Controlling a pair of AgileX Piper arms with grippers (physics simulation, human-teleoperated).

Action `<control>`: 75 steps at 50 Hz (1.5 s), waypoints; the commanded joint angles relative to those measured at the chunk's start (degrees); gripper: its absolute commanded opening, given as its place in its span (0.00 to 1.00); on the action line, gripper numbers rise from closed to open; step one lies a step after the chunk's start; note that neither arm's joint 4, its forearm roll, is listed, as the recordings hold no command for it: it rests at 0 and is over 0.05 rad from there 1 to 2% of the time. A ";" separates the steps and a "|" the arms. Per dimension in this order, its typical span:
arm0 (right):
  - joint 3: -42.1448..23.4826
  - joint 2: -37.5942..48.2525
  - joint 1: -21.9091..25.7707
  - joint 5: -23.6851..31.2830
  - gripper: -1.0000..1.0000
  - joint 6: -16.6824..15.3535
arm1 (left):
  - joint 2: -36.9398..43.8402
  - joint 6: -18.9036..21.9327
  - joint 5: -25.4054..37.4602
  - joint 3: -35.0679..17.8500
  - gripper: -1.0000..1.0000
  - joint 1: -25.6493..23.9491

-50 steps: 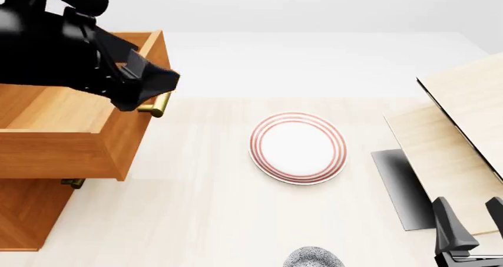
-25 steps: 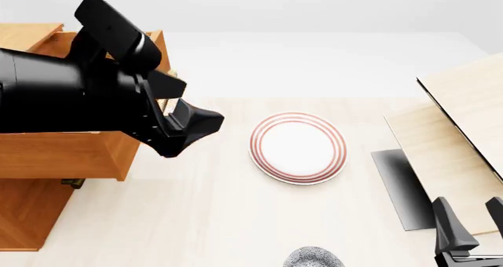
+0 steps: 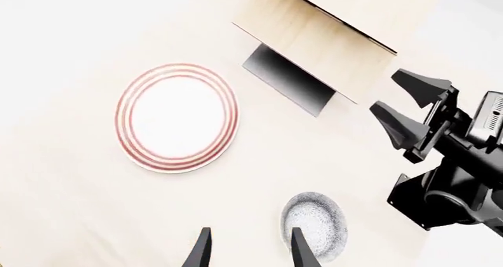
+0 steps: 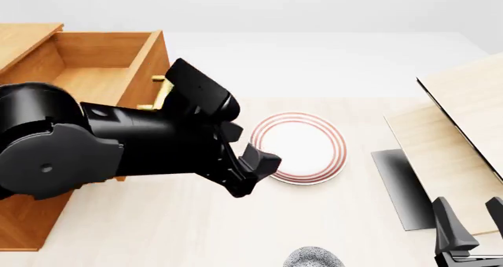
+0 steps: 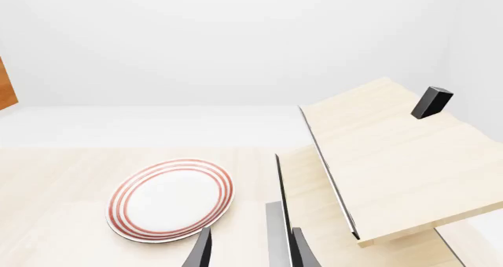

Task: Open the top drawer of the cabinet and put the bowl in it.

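Top drawer (image 4: 94, 72) now uncovered, open.

No legible text or markings anywhere

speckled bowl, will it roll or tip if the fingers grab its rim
The bowl looks rigid and ceramic-like, so it probably won't flex. Its round, deep shape may tilt under a one-sided rim pinch. It sits upright and apart from the plate, so a nudge would likely slide it rather than roll it.
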 commanded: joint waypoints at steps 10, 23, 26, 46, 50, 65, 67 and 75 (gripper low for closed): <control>0.09 -0.12 -0.01 0.00 1.00 -0.07 | 4.01 -5.27 -6.63 5.50 1.00 -3.67; 0.09 -0.11 0.02 0.00 1.00 -0.09 | 6.96 -6.84 -10.51 7.51 1.00 -5.15; 0.09 -0.11 0.01 0.00 1.00 -0.07 | 7.33 -7.09 -11.58 8.47 1.00 -5.28; 0.09 -0.11 0.00 0.00 1.00 -0.06 | 9.79 -8.48 -16.14 11.47 1.00 -5.32; 0.09 -0.11 0.01 0.00 1.00 -0.05 | 10.11 -8.90 -17.25 12.56 1.00 -5.10; 0.09 -0.12 0.00 0.00 1.00 -0.07 | 18.50 -11.89 -22.23 12.04 1.00 -8.61; 0.09 -0.11 0.00 0.00 1.00 -0.07 | 19.09 -12.15 -22.47 11.90 1.00 -8.86; 0.09 -0.12 -0.01 0.00 1.00 -0.07 | 17.98 -12.56 -24.61 15.01 1.00 -7.33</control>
